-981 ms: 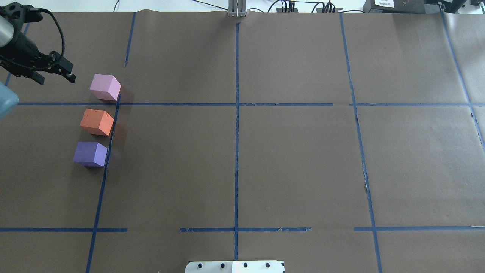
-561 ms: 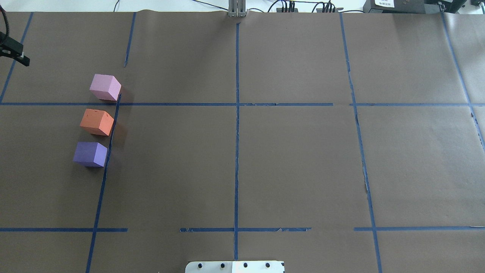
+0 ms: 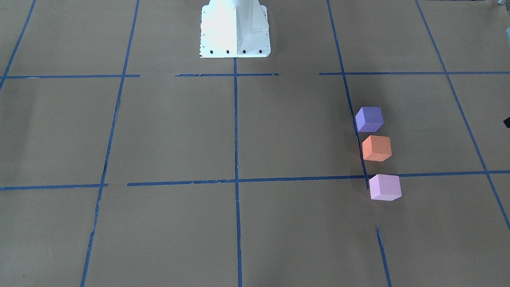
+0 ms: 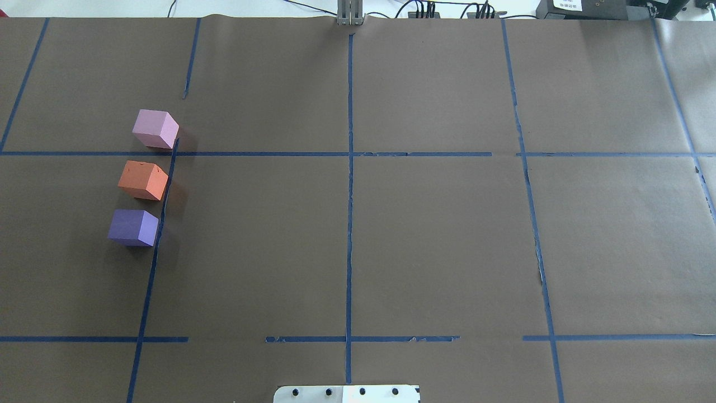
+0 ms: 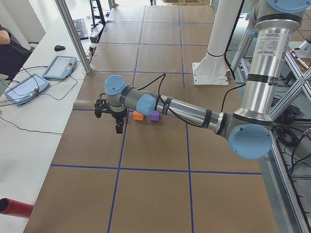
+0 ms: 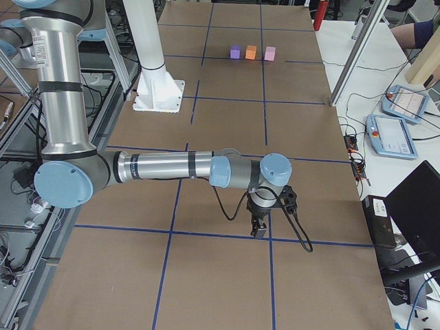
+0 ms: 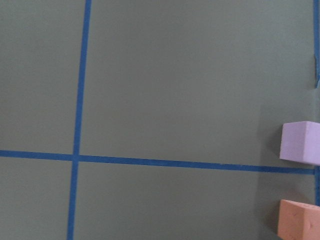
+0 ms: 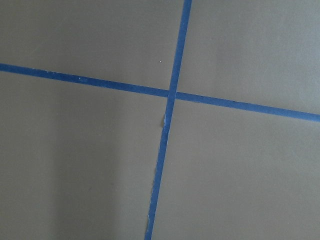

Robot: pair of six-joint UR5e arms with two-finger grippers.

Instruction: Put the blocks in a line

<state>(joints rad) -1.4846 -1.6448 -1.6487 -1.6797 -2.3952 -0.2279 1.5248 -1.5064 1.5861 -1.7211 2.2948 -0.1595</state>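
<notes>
Blocks in a row; task looks finished.
Front: violet block (image 3: pixel 369 118), orange block (image 3: pixel 376 148) and pink block (image 3: pixel 385 187) stand slightly apart on the picture's right side. Overhead: same row. Sides: left gripper (image 5: pixel 116 125) and right gripper (image 6: pixel 259 225) hang clear; open or closed cannot be told.

Out left on the surface (image 4: pixel 425 240): near block (image 4: pixel 133 228), middle block (image 4: pixel 142 180), far block (image 4: pixel 155 129), in a row, just apart. A tape line (image 4: pixel 152 268) runs along their right.
</notes>
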